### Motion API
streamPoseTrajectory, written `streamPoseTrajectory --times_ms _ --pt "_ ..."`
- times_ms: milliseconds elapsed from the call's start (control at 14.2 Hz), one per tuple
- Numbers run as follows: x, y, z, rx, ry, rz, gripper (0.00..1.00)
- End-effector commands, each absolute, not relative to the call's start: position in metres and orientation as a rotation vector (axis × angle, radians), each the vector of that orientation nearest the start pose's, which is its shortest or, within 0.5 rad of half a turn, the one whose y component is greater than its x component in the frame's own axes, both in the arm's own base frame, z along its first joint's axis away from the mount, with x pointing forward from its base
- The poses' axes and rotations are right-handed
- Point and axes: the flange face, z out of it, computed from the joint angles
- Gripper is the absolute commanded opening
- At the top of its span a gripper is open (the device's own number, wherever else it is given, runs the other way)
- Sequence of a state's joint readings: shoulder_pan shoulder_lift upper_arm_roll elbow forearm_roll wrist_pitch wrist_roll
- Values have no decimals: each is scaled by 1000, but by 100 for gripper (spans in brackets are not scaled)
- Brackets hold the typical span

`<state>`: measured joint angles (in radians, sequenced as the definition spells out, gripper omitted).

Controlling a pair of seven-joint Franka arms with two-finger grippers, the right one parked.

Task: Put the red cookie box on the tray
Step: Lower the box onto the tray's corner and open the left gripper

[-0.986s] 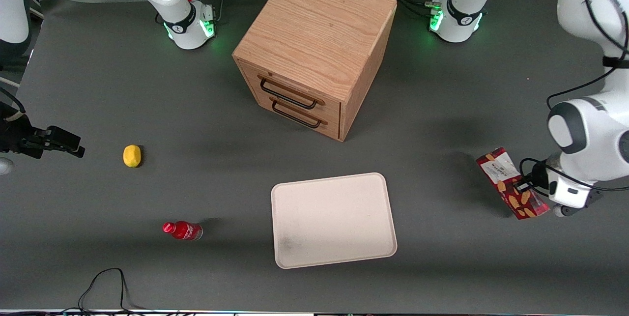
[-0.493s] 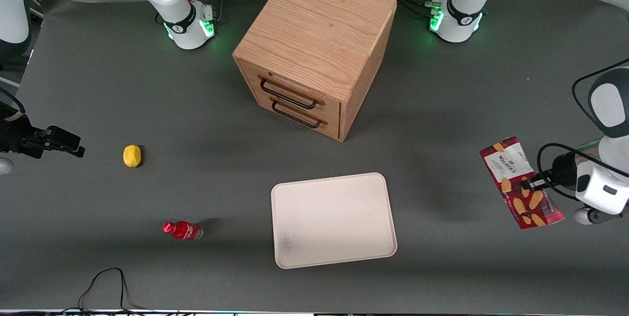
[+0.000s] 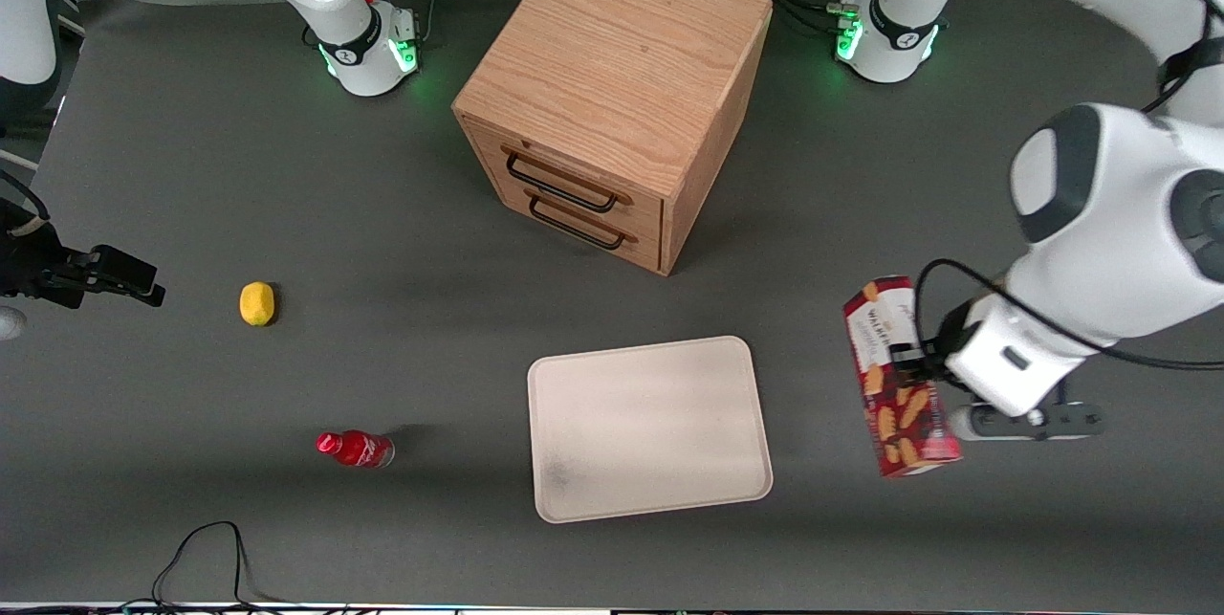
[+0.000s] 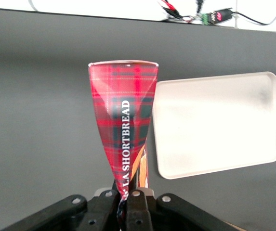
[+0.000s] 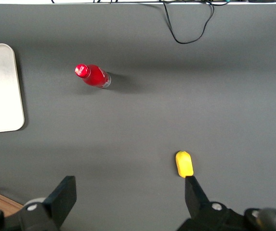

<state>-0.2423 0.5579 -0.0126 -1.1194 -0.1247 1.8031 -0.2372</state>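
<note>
Above the grey worktop (image 3: 287, 165), hand (image 3: 916, 364) pinching long dark-red cardboard cookie box (image 3: 897, 376), beside pale cream rectangular tray (image 3: 650, 428), oak drawer cabinet (image 3: 617, 89) farther off, nothing between.

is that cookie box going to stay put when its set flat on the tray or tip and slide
Held by the gripper beside the tray, the cookie box is long, slim and flat-sided, so laid flat it should probably rest steady, not roll. Its cardboard looks light and possibly crushable. The tray's low rim may stop a slide.

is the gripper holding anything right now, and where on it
Yes. The gripper is shut on the red cookie box, gripping it about midway along its length, lifted off the table beside the tray.
</note>
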Motion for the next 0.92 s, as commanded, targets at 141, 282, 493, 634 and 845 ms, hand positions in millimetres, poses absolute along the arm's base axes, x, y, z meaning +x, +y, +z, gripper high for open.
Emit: streamPoseTrajectory --times_ms 141,282,493,634,845 --pt "714 -269 431 -3280 49 -115 0" --pt "712 -299 397 -3253 -16 -129 0" --pt "706 -323 343 -3169 -55 -92 0" --pt "701 -327 310 -3159 -90 -73 0" --pt "698 -335 282 -3192 -155 -142 0"
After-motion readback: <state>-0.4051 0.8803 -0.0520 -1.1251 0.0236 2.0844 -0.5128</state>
